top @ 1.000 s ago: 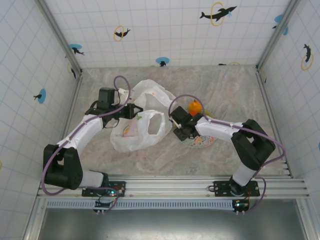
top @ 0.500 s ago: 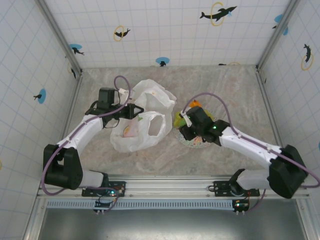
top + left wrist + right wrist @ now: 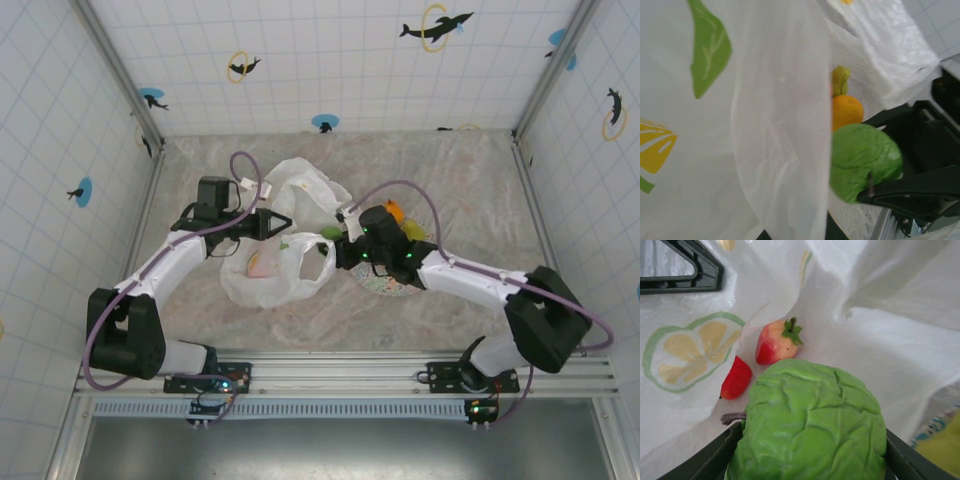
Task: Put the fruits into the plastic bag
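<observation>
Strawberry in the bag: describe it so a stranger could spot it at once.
Find the white lemon-printed plastic bag on the marbled table. Inside its mouth, beyond the big green apple, two red fruits lie. The strawberry is the paler one with a green leafy cap; the red fruit beside it is plain and glossy.

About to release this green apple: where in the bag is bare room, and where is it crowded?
Seen from the right wrist, bare room: the plastic bag's floor right of the strawberry, ahead of the green apple in the right gripper. Crowded: the strawberry's left, where a red fruit lies close beside it.
</observation>
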